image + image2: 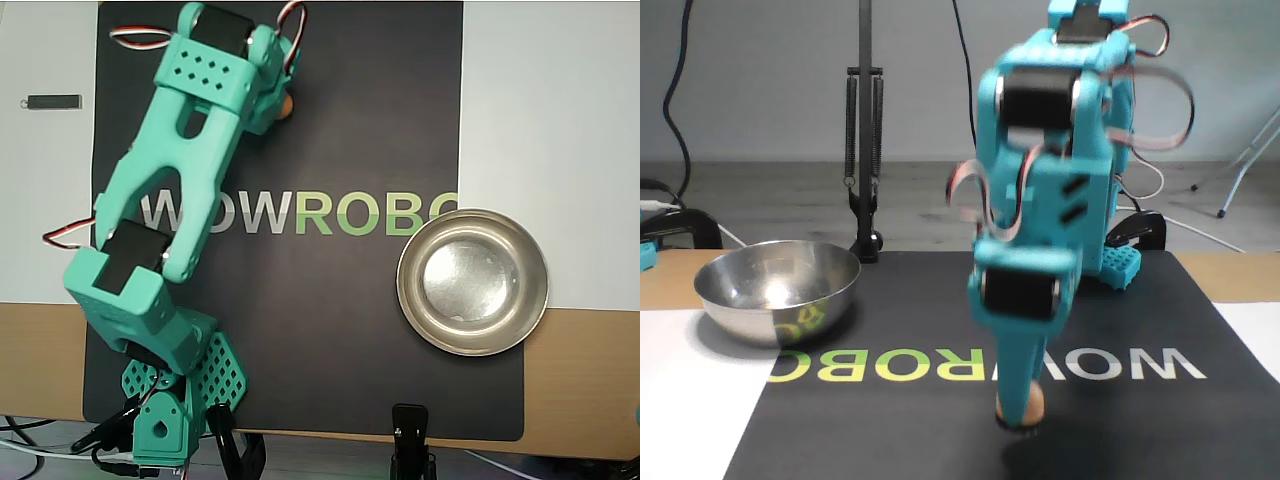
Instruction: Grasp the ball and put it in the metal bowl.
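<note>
The orange-tan ball point(1029, 402) hangs just above the black mat, pinched at the tip of my teal gripper point(1018, 418), with its shadow on the mat below. In the overhead view only a sliver of the ball point(288, 103) peeks out beside the gripper point(280, 106) near the mat's far edge; the arm hides the fingers there. The metal bowl point(472, 282) sits empty at the mat's right edge in the overhead view. In the fixed view the bowl point(780, 305) stands at the left, well away from the gripper.
The black mat point(330, 330) with "WOWROBO" lettering covers the table's middle. A small dark stick point(52, 101) lies on the white sheet at the upper left. A black clamp point(411, 440) grips the near table edge, and a stand point(865, 150) rises behind the bowl.
</note>
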`<state>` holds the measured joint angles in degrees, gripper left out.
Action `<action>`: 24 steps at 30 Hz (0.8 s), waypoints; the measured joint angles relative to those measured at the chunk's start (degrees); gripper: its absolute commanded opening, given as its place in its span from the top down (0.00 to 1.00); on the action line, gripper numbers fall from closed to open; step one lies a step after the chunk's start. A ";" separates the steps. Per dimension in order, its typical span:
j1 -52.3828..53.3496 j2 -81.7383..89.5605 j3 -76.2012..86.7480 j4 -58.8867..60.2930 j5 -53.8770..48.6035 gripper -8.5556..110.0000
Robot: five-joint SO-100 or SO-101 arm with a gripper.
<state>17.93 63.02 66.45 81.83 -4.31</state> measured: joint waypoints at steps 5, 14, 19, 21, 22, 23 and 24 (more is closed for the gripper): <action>0.00 3.60 0.00 0.70 0.00 0.75; -0.09 8.79 0.00 3.43 0.00 0.75; -1.41 12.22 0.00 5.01 0.00 0.75; -1.05 13.27 0.00 5.80 0.00 0.75; -0.88 13.80 0.00 6.06 0.00 0.75; -0.97 14.33 0.00 6.33 0.00 0.74; -1.23 14.85 0.00 6.59 0.00 0.74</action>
<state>16.70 77.87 66.45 88.42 -4.31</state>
